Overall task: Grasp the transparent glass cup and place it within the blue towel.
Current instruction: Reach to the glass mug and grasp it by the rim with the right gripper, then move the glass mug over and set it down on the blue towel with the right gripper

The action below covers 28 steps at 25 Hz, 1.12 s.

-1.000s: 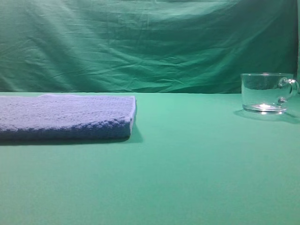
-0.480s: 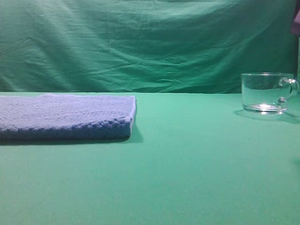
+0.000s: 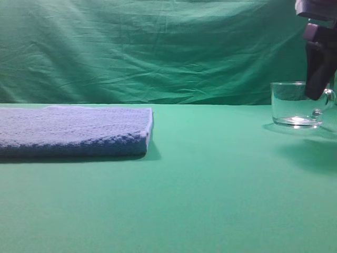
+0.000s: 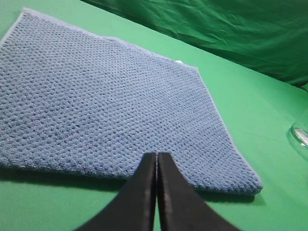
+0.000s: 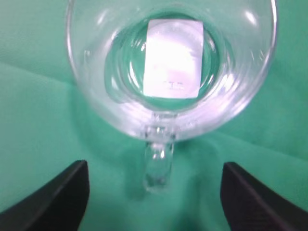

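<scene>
Right gripper (image 5: pixel 155 192) newly arrived above the transparent glass cup (image 3: pixel 298 104) at your 2 o'clock, fingers wide, empty, straddling the handle; blue towel (image 3: pixel 73 129) waits at 9 o'clock; grasp next.

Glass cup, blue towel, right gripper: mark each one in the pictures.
transparent glass cup (image 5: pixel 171 72): right wrist view, on its base seen through the mouth.
blue towel (image 4: pixel 106 106): left wrist view, middle of its woven top.
right gripper (image 5: pixel 154 197): right wrist view, midway between its two fingertips.
</scene>
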Motion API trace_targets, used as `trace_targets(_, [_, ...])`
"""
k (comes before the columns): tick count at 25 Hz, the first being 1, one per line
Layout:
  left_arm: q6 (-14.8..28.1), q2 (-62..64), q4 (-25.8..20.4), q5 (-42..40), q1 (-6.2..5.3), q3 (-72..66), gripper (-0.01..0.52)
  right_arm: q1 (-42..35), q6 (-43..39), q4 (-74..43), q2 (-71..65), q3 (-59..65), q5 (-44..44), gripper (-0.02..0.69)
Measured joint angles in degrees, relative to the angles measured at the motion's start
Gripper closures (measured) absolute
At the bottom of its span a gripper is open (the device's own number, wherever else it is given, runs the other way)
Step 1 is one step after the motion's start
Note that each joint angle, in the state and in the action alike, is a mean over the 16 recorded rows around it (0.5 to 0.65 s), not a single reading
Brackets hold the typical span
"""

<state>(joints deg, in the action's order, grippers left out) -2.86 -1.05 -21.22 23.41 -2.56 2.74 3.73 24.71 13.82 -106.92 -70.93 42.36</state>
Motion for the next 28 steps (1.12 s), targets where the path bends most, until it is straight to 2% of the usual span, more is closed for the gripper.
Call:
trace_targets(4, [0.0,0.0,0.0,0.0,0.0,0.0,0.514,0.72,-0.02,-1.05,-0.9,-1.65,0.3,0.499])
trace_targets(8, [0.0,0.0,0.0,0.0,0.0,0.0,0.514,3.2,-0.07,-2.06,-1.09,-4.21,0.73,0.557])
trace_targets(18, [0.0,0.0,0.0,0.0,0.0,0.0,0.514,18.69,-0.08,-3.09,-3.89,-18.01,-1.11,0.56])
trace_targets(28, [0.0,0.0,0.0,0.0,0.0,0.0,0.514,35.66,0.36,-3.22,-17.09,-36.55,-4.6,0.56])
